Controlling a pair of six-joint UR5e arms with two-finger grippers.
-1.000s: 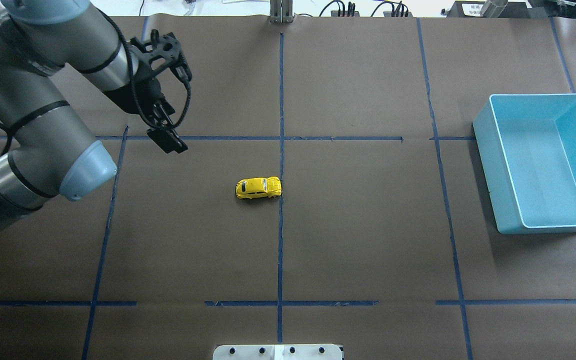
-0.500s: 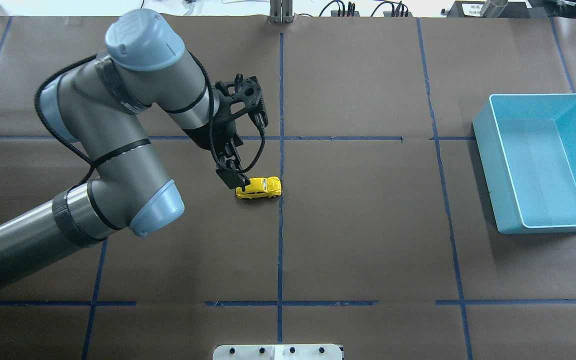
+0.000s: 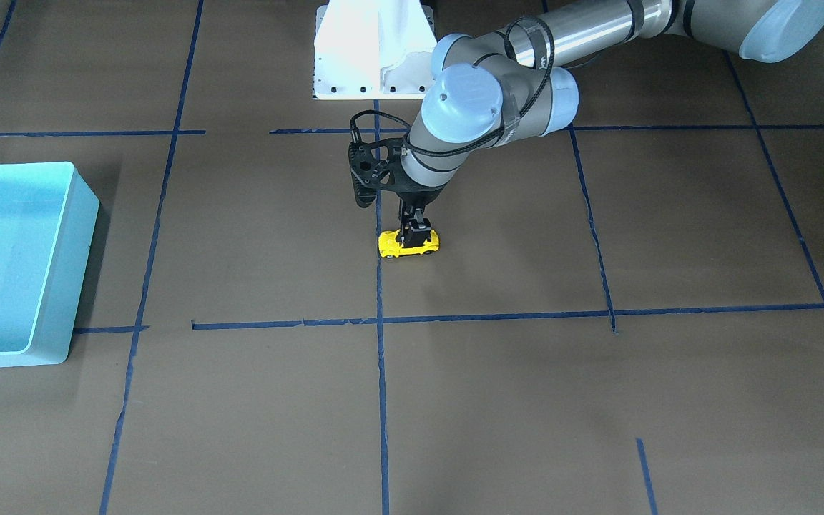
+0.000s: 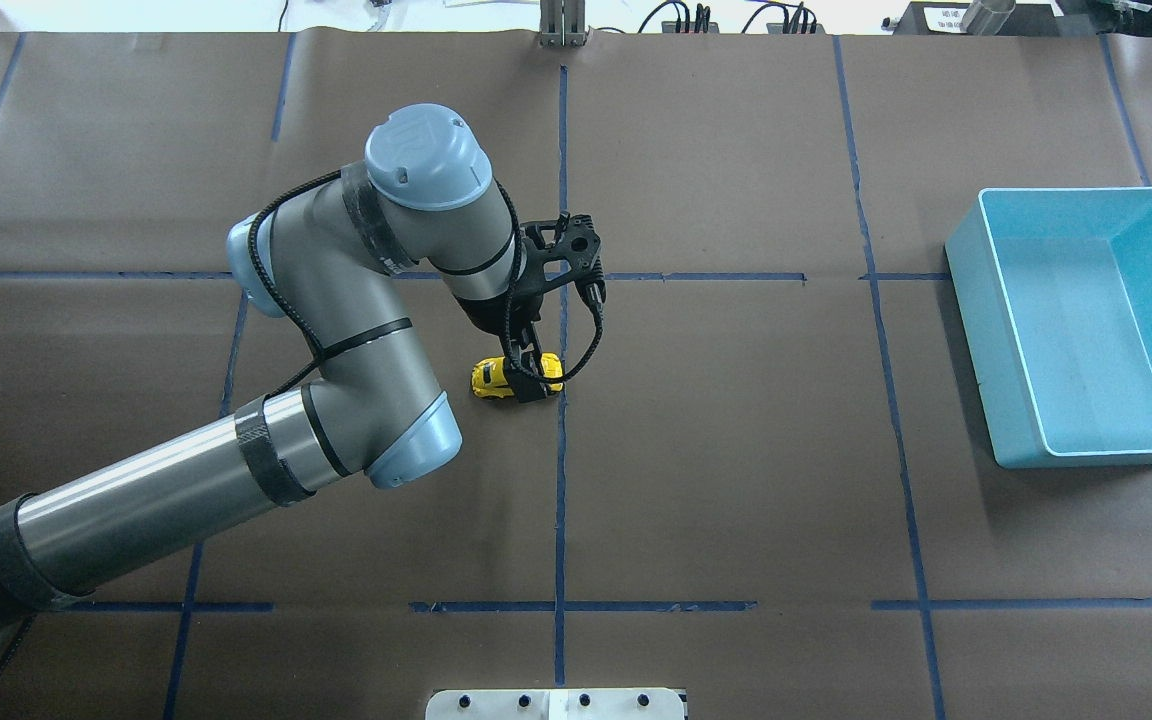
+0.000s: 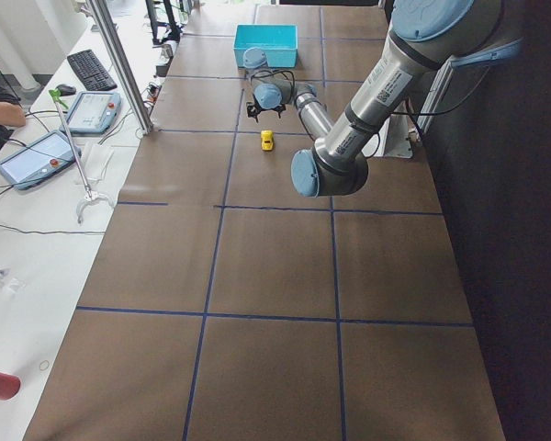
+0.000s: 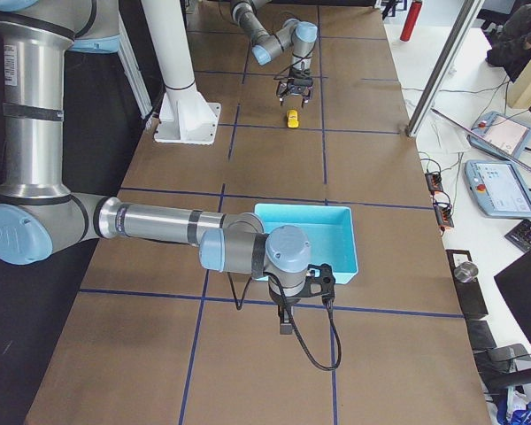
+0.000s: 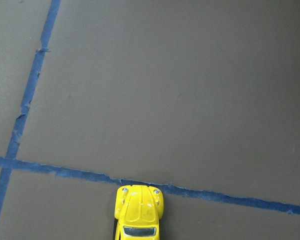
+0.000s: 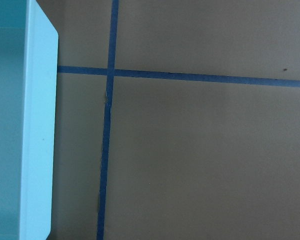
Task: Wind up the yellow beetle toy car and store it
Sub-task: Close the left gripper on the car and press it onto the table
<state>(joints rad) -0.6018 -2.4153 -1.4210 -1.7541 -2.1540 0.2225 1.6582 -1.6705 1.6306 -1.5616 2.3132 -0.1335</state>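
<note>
The yellow beetle toy car [image 4: 488, 378] sits on its wheels near the middle of the brown table [image 4: 736, 450], one end touching the central blue tape line [image 4: 561, 480], well apart from the blue bin [image 4: 991, 340] on the robot's right. The left gripper [image 3: 415, 230] hangs above the car's roof, dark fingers wide open (not pinching it). The right gripper [image 6: 286, 326] hovers just beside the bin, seen only from the side, so its finger spread cannot be told
</note>
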